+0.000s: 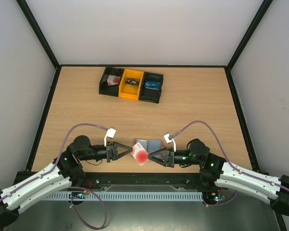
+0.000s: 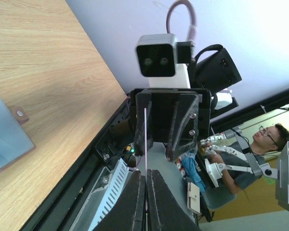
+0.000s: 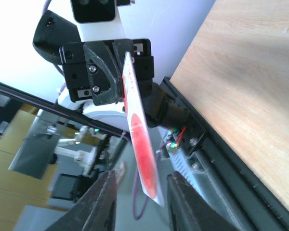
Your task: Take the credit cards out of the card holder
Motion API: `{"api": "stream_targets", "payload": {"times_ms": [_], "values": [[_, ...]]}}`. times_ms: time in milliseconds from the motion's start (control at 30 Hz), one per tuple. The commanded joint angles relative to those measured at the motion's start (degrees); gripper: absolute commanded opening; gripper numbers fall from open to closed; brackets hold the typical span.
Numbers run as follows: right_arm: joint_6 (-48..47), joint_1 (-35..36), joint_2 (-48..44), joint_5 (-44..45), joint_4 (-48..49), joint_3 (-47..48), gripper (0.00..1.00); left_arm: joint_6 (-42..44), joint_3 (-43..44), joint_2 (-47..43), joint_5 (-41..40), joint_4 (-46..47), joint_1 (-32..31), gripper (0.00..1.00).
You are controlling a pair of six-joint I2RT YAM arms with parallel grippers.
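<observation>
The left tool (image 1: 128, 152) is pinching the red card (image 1: 140, 155) by one end, its fingers narrowed right down onto it. It is holding the card tilted and clear of the bench (image 1: 192, 101), close to the near edge. The right tool (image 1: 151, 157) is facing it with its fingers partly open. In the right wrist view the card's free end is hanging between those fingers and appears to be touching neither. The card holder (image 1: 151, 144) is lying flat on the bench just behind the card, and nothing is gripping it.

This is looking like a pass, or a set-down, of a card already out of the holder. To do it well, the right tool should be opening clear of the card's flat faces and backing away. The left tool should be keeping its grip while the right tool lets go. The card is looking thin and slick, so a slanted squeeze is likely to flick it out. Working well above the bench is making any slip costlier.
</observation>
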Motion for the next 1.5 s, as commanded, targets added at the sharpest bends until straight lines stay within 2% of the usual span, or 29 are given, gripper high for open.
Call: {"api": "stream_targets", "payload": {"times_ms": [0, 167, 333, 367, 533, 700, 800, 1000, 1233, 1367, 1467], "values": [[-1.8, 0.36, -2.31, 5.74, -5.12, 2.6, 0.37, 1.78, 0.83, -1.2, -3.53, -3.47, 0.52, 0.03], [-3.51, 0.36, -3.79, 13.86, -11.06, 3.67, 0.71, 4.62, 4.71, -2.65, -12.22, -13.28, 1.69, 0.03], [-4.5, 0.36, -4.55, 19.95, -15.0, 4.49, 0.97, 4.23, 6.6, -3.8, -16.11, -16.35, 3.29, 0.03], [-4.51, 0.36, -5.28, 21.06, -15.73, 4.64, 0.99, 4.14, 7.15, -3.89, -17.59, -17.52, 3.43, 0.03], [-5.24, 0.37, -5.32, 25.7, -16.87, 4.62, 0.98, 1.84, 9.31, -3.32, -30.75, -25.31, 4.34, 0.03], [-5.97, 0.36, -4.57, 27.46, -16.5, 4.65, 0.98, 0.47, 9.16, -1.51, -37.79, -24.42, 6.65, 0.03], [-6.74, 0.41, -4.34, 28.23, -16.39, 4.42, 0.98, 0.69, 10.39, 1.91, -40.71, -23.43, 10.62, 0.03], [-8.48, 0.36, -4.34, 27.24, -15.16, 5.21, 0.98, 5.96, 15.03, 12.75, -32.87, -18.59, 23.72, 0.03], [-10.34, 0.39, -1.58, 26.43, -16.45, 7.06, 0.98, 10.35, 19.46, 25.3, -17.51, -10.15, 40.34, 0.03], [-9.47, 0.36, -1.86, 25.4, -15.01, 6.91, 0.98, 13.63, 23.61, 32.15, -17.16, -5.75, 43.81, 0.03], [-9.95, 0.36, -1.76, 25.4, -15.35, 7.44, 0.98, 15.85, 29.02, 39.02, -19.06, -7.85, 44.96, 0.03]]}}
